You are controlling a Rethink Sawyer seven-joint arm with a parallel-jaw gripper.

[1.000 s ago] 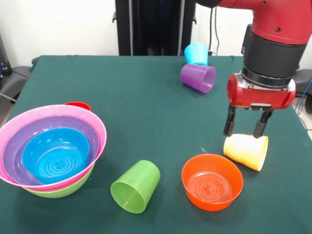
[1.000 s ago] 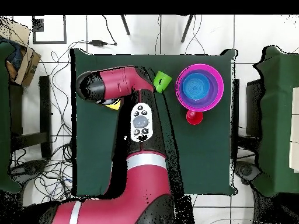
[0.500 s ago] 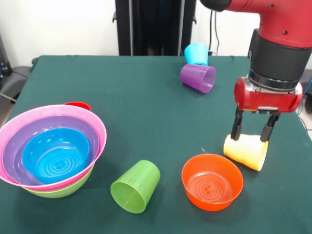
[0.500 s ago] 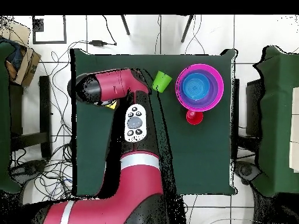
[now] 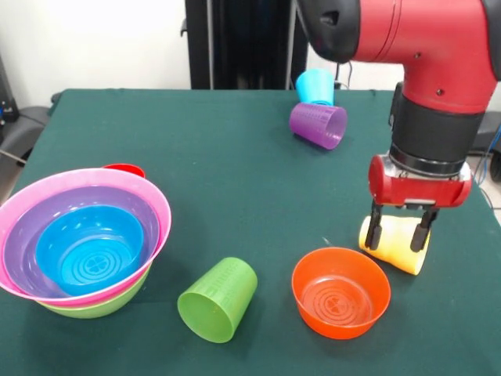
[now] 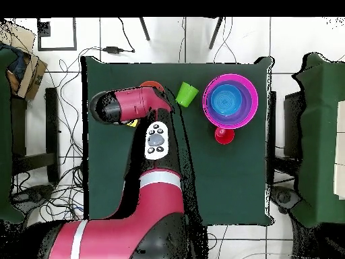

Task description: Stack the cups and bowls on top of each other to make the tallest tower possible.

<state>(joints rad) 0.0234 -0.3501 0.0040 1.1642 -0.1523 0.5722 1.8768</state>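
In the front view the pale yellow cup (image 5: pixel 396 241) lies on its side at the right. My gripper (image 5: pixel 398 238) is low over it, open, with both fingers still above the cup's body. Just left of it the orange bowl (image 5: pixel 340 292) stands upright. The lime green cup (image 5: pixel 218 299) lies on its side near the front. Purple cup (image 5: pixel 318 124) and light blue cup (image 5: pixel 315 85) lie together at the back. At the left the tower is a pink bowl (image 5: pixel 160 205) holding a purple bowl and a blue bowl (image 5: pixel 90 249), on a lime green bowl (image 5: pixel 94 307).
A small red object (image 5: pixel 124 169) sits behind the nested bowls. From overhead the arm hides the gripper; the pink bowl (image 6: pixel 230 76), green cup (image 6: pixel 186 94) and red object (image 6: pixel 224 135) show. The table's right edge is close to the yellow cup.
The gripper has come down closer to the yellow cup, but its open fingers are still above the cup. The cups and bowls have not moved.
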